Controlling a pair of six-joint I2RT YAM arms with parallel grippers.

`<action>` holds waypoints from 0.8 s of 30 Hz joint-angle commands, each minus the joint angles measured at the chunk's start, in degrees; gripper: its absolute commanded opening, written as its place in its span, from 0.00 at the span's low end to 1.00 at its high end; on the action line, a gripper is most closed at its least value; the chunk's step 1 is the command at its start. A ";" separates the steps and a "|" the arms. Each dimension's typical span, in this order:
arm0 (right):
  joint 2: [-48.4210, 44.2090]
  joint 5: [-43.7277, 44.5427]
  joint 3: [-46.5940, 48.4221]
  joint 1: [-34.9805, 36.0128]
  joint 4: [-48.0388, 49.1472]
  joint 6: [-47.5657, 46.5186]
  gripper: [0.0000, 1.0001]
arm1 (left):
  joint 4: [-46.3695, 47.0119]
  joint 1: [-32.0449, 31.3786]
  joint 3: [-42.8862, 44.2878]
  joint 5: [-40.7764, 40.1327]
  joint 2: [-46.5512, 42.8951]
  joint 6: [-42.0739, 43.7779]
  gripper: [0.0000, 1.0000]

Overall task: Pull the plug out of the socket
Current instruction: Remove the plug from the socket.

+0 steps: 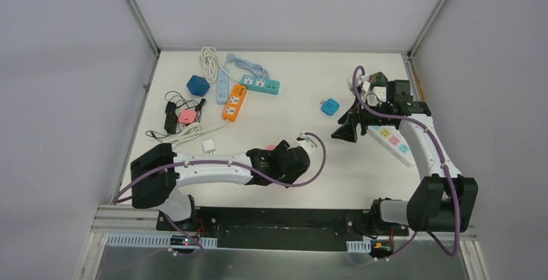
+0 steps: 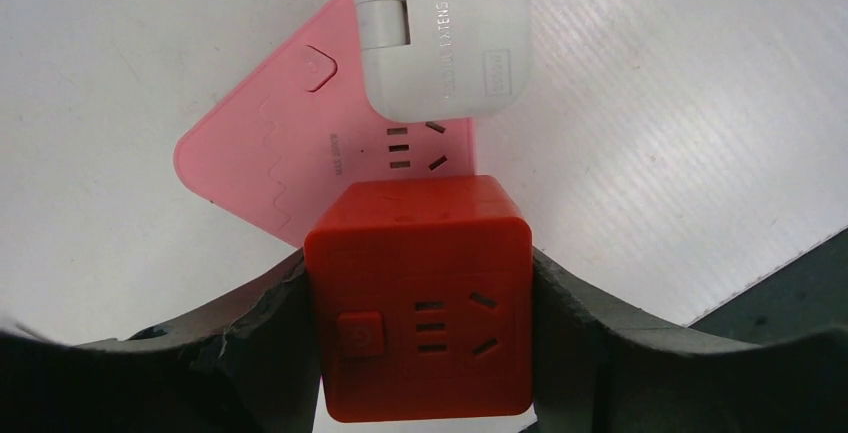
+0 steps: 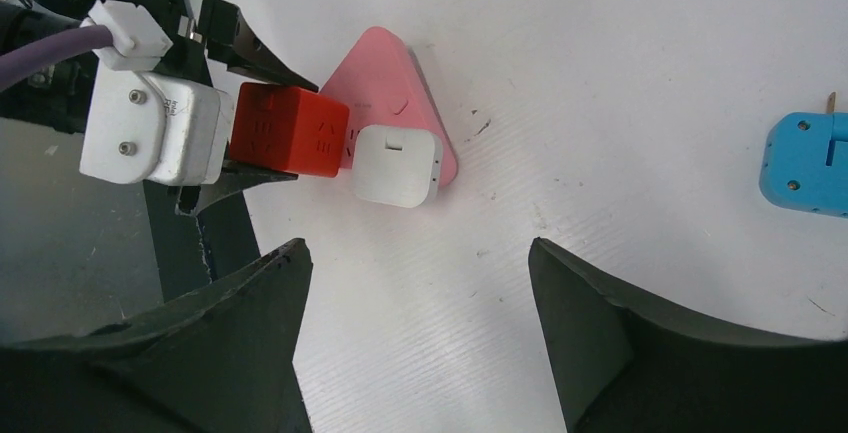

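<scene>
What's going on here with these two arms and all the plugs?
The left gripper has its fingers against both sides of a red cube plug, which sits plugged into a pink triangular socket on the table. A white adapter is plugged into the same socket beside it. The plug is not yet pulled off. The right gripper hangs open and empty above the table, off to the side.

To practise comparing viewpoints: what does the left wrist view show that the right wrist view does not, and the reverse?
Only the left wrist view: the lettering printed on the white plug.
Only the right wrist view: the blue adapter, the open right gripper, and the left gripper seen from outside.
Both: the red cube between the left gripper's fingers, and the white plug sitting on the pink socket.
</scene>
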 commanded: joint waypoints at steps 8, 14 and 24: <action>1.53 -3.45 1.79 -0.29 1.16 -0.73 0.83 | 14.05 7.73 -10.01 28.45 -9.06 24.30 0.56; 9.35 -6.99 1.54 0.34 4.21 7.28 0.82 | 15.74 8.12 -10.30 29.89 -6.63 24.92 0.64; 9.46 0.59 1.06 6.24 -1.03 -8.65 0.84 | 22.57 8.42 -15.46 27.27 -10.45 24.79 0.32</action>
